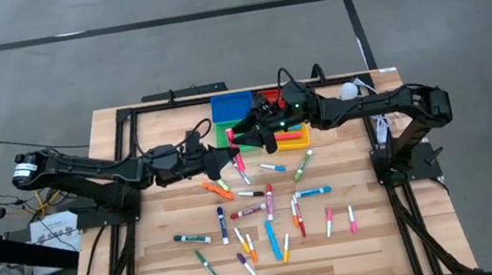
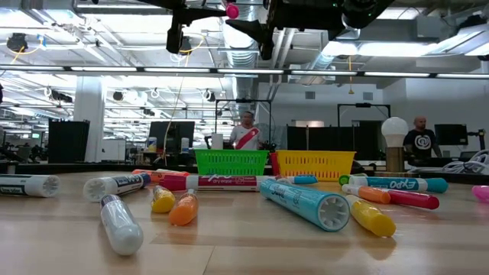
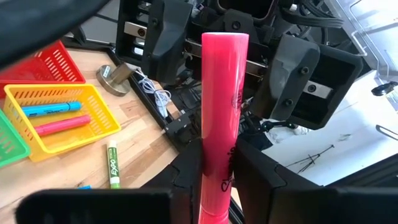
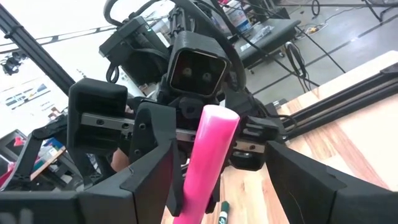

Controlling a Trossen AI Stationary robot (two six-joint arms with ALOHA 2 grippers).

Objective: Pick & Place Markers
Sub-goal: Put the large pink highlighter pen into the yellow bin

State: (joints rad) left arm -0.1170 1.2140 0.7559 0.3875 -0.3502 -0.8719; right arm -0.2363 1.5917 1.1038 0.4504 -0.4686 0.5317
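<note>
A pink marker (image 3: 224, 93) is held high above the table by my left gripper (image 3: 214, 171), which is shut on it and points level toward the right arm. My right gripper (image 4: 230, 174) faces it, open. Its two fingers (image 3: 168, 37) stand on either side of the marker's free end (image 4: 214, 118), and I see no touch. In the low view the marker's tip (image 2: 231, 11) shows at the top, between the two grippers. Several more markers (image 1: 266, 214) lie scattered flat on the wooden table. In the high view my left gripper (image 1: 226, 155) meets my right gripper (image 1: 246, 137) near the bins. My left gripper pinches the pink marker's barrel (image 3: 217, 186) between its two fingers. The marker lies across the fingers, pointing front to back. Its near end sticks out from the fingers in plain view. It is lifted clear of the table, roughly level, its free end between the right gripper's fingers.
At the table's far middle stand a blue bin (image 1: 230, 108), a red bin (image 3: 43, 62), a green bin (image 2: 229, 162) and a yellow bin (image 3: 56, 121) holding a blue and a pink marker. A green marker (image 3: 113, 165) lies beside it. People stand in the room beyond.
</note>
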